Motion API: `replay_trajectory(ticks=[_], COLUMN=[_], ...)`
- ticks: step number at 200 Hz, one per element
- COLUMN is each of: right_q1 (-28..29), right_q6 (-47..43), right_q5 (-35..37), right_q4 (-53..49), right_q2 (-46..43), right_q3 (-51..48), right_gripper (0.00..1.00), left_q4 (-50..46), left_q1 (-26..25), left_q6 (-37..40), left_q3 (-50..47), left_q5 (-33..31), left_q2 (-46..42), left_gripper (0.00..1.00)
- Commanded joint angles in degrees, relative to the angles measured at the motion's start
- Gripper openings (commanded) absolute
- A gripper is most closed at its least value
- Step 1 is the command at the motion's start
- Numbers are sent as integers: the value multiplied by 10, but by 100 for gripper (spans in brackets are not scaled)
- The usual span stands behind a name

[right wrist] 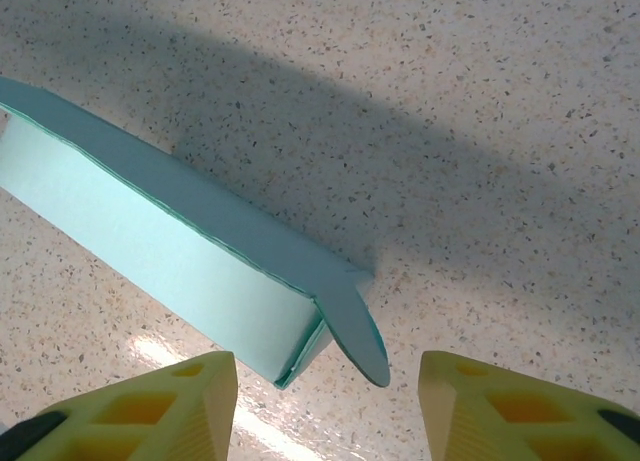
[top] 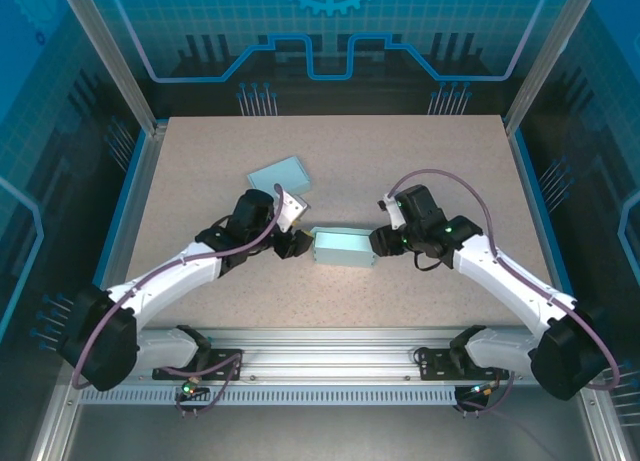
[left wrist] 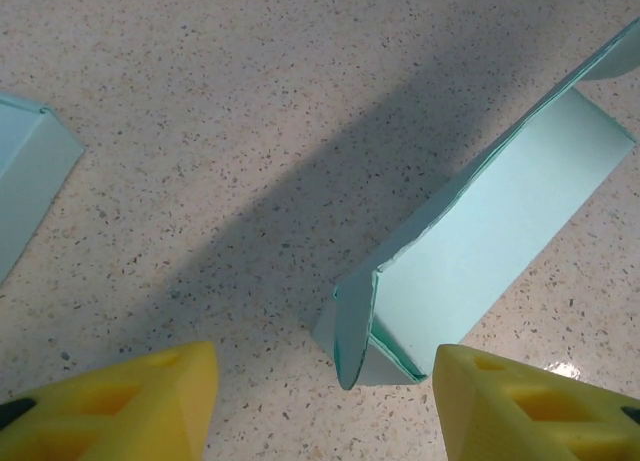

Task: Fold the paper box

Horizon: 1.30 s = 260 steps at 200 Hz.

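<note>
Paper box (top: 343, 247): body raised, ends not yet closed.
You have it in the middle of the bench (top: 420, 161), lying between the two arms with its long walls standing. At its right end a rounded flap (right wrist: 358, 331) pokes out untucked, and another does at the left end. The left claw (left wrist: 322, 366) and right claw (right wrist: 328, 371) each straddle an end, fingers apart, grasping nothing. Closing the lid with its side flaps tucked in looks like what remains.
</note>
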Motion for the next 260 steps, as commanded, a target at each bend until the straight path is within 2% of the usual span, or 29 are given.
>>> replay_trajectory(ticks=[1, 56, 69, 90, 126, 152, 171, 203, 260], right_q1=[10, 32, 36, 41, 43, 44, 46, 54, 69], right_q6=[-1, 30, 43, 51, 58, 69, 75, 81, 114], right_q5=[7, 23, 33, 47, 55, 60, 56, 57, 57], right_q4=[10, 11, 10, 9, 9, 7, 6, 15, 30], right_q2=[8, 19, 17, 16, 21, 25, 27, 32, 50], right_q3=[-5, -3, -4, -6, -2, 3, 6, 5, 9], right_gripper=[48, 36, 32, 31, 29, 26, 22, 21, 14], left_q4=[10, -28, -29, -28, -45, -62, -70, -82, -47], left_q1=[2, 1, 1, 0, -1, -6, -10, -25, -37], left_q6=[-13, -59, -79, -102, -107, -105, -113, -134, -201], left_q3=[20, 58, 59, 61, 74, 85, 93, 104, 81], left_q5=[15, 31, 29, 30, 28, 18, 20, 19, 14], left_q2=[20, 52, 55, 61, 75, 78, 79, 88, 104], left_gripper=[59, 49, 42, 35, 33, 21, 16, 16, 13])
